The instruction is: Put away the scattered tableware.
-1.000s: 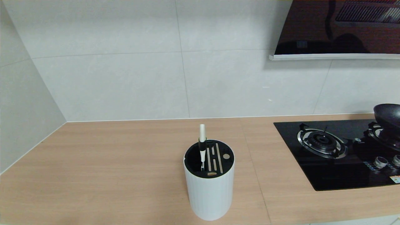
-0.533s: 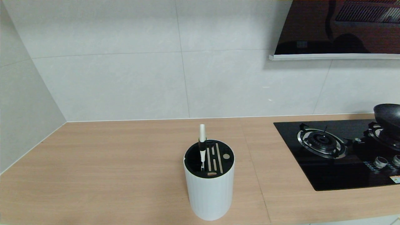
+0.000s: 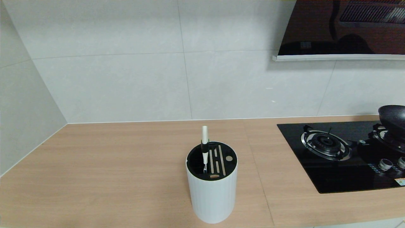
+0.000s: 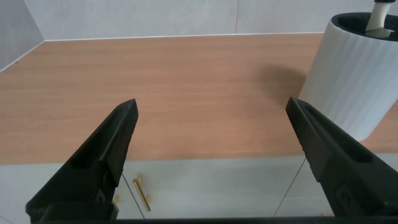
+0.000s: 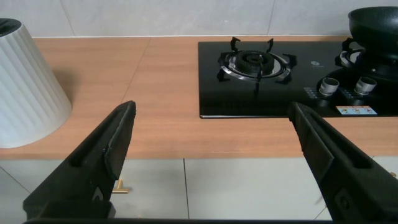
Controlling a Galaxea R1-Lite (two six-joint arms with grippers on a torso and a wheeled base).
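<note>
Left tool (image 4: 211, 106) and right tool (image 5: 211, 109) hang wide open, empty. My white-handled, black-collared utensil (image 3: 204, 139) stands upright in the white ribbed cylindrical holder (image 3: 211, 193) on the wooden worktop (image 3: 110, 164); nothing has moved.

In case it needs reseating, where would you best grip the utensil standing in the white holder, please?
Probably take the utensil by its bare white handle top, coming down from above: it stands upright, proud of the holder, with its lower part sunk inside.

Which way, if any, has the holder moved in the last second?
No. The holder stands at the same spot on the counter, left of the hob, with the same gap to it. The utensil in it is unchanged too.
</note>
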